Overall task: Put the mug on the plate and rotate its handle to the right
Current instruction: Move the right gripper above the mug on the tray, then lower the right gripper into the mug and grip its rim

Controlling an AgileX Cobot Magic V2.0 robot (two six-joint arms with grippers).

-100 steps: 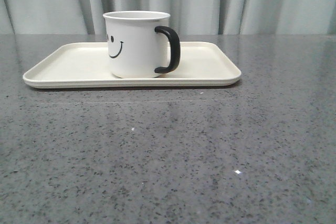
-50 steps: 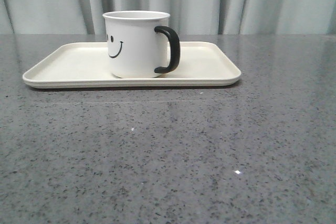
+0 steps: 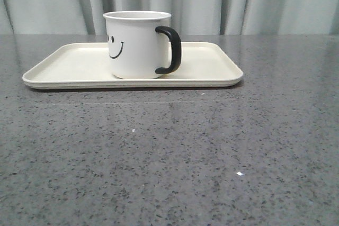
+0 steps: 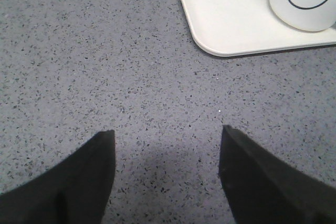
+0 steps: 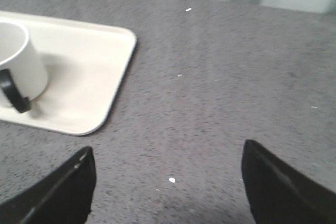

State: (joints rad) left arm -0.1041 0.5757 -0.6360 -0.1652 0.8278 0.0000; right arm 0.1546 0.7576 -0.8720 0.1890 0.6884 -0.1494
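Mug [image 3: 136, 45]: stands upright on plate [image 3: 212, 64], near its middle.
Handle [image 3: 171, 50]: points right.
Left gripper [image 4: 167, 136]: fingers spread wide, empty, over grey table [image 3: 175, 152].
Right gripper [image 5: 168, 162]: also wide open, empty, right of plate.

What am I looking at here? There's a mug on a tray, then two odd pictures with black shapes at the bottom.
These come from a two-armed robot. One camera looks forward over the grey table: a white mug with a smiley face stands on a cream plate, its black handle pointing right. The other two cameras sit on the robot's wrists. The black shapes are its fingers: the left gripper and the right gripper, both open, empty, and away from the plate. Each wrist view catches one end of the plate and part of the mug.
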